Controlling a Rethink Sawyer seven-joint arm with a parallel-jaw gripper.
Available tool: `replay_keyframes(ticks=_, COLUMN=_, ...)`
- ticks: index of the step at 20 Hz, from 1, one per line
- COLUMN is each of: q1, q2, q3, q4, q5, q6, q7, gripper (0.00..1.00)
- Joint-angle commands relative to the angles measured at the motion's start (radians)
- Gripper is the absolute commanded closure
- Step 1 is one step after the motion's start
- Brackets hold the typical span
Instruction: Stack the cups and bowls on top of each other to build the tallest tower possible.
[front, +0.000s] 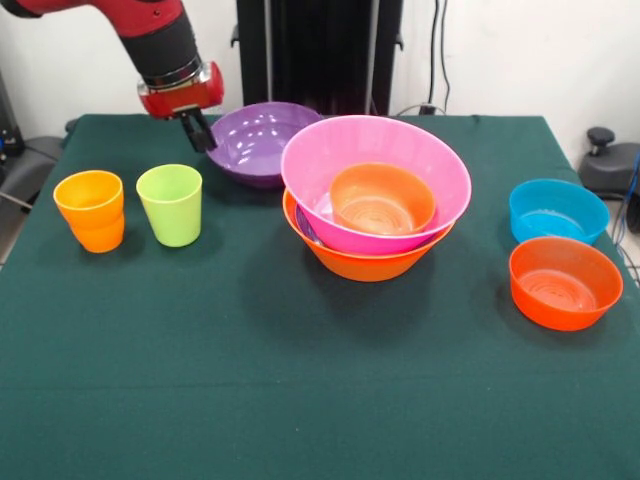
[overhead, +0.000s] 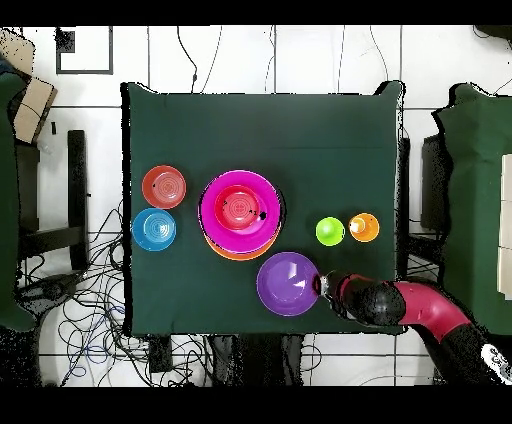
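My gripper (front: 203, 140) (overhead: 322, 285) is at the rim of a wide purple bowl (front: 255, 140) (overhead: 286, 283) near the robot's side of the table, and looks shut on that rim. The tower (front: 365, 262) has the yellow-orange bowl (overhead: 235, 254) at its base. A sliver of the second purple bowl (front: 303, 228) shows above it, then the pink bowl (front: 445, 195) (overhead: 215, 215), with a small red-orange bowl (front: 383, 198) (overhead: 237, 208) inside. The orange cup (front: 91, 210) (overhead: 364, 227) and the lime cup (front: 170, 205) (overhead: 330, 231) stand upright side by side. The small lime-green bowl is not in view.
A blue bowl (front: 557, 208) (overhead: 153, 229) and a red-orange bowl (front: 565, 282) (overhead: 163, 186) sit together on the far side of the tower from the cups. The green cloth (front: 300, 400) covers the table. Cables lie on the floor around it.
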Motion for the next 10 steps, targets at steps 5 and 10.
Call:
replay_keyframes(ticks=5, q1=0.018, q2=-0.122, q3=0.066, q4=0.052, q5=0.131, q6=0.142, q7=-0.076, gripper=1.00)
replay_keyframes(ticks=10, q1=0.007, q2=-0.189, q3=0.098, q4=0.063, q5=0.207, q6=0.224, q7=-0.115, gripper=1.00)
